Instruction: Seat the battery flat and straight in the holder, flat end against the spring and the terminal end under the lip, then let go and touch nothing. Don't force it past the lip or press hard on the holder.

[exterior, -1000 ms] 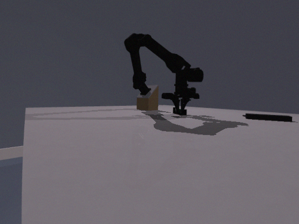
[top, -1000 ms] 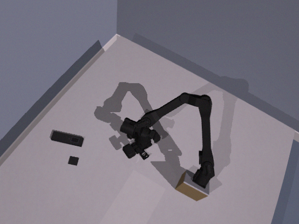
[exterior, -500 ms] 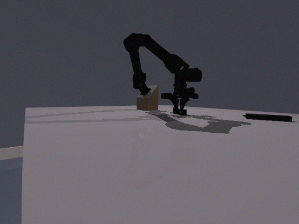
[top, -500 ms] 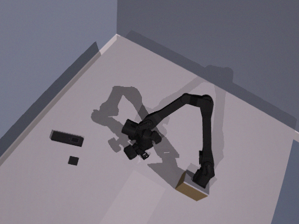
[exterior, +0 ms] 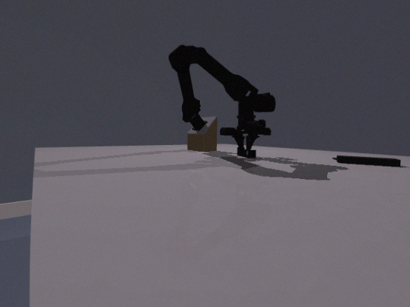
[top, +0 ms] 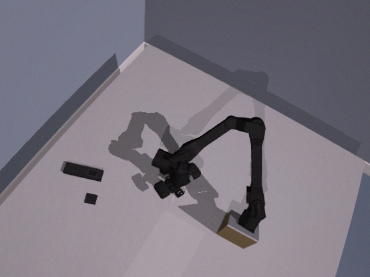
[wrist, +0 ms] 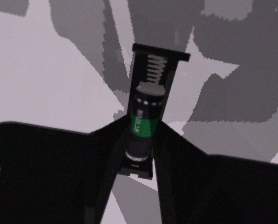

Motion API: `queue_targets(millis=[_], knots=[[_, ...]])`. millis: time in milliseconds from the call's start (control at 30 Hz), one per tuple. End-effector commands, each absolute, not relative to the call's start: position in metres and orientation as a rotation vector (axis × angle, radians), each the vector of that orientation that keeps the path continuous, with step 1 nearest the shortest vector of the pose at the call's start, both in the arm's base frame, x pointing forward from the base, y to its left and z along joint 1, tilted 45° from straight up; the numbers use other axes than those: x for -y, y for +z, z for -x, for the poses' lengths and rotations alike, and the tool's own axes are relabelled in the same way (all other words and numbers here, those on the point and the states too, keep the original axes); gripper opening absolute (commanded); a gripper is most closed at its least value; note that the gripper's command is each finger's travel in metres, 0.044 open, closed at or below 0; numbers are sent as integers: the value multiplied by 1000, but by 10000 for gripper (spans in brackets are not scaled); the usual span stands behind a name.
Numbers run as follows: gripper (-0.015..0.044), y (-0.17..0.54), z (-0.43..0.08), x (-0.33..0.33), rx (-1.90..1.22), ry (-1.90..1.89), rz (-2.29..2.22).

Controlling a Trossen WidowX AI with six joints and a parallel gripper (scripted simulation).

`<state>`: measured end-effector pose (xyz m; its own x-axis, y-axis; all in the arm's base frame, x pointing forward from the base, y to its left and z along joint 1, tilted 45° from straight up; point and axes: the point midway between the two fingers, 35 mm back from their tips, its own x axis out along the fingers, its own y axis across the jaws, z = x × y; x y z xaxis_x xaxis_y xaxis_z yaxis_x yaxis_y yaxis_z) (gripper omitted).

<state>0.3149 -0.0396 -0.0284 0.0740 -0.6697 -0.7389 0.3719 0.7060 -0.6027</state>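
Top view: the gripper point(top: 175, 190) is hanging mid-counter, well away from every edge. Exterior view: its fingertips are nearly touching the counter point(exterior: 148, 219). Wrist view: the jaws are clamping the battery point(wrist: 143, 123) lengthwise inside the holder point(wrist: 159, 52), its end right at the spring point(wrist: 156, 68).

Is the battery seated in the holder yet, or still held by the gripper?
Held, not seated: the gripper is shut on the battery; spring uncompressed, meeting the battery's end.
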Motion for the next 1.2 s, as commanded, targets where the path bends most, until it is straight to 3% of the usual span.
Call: queue_targets(millis=[0,133,567,900,1167], knots=[[64,-28,-314,40,-1274,-798,286],[166,-28,-314,40,-1274,-798,286],[166,-18,-313,29,-1276,-797,285],[429,32,-305,-22,-1278,-794,282],[440,32,-305,-24,-1278,-795,282]])
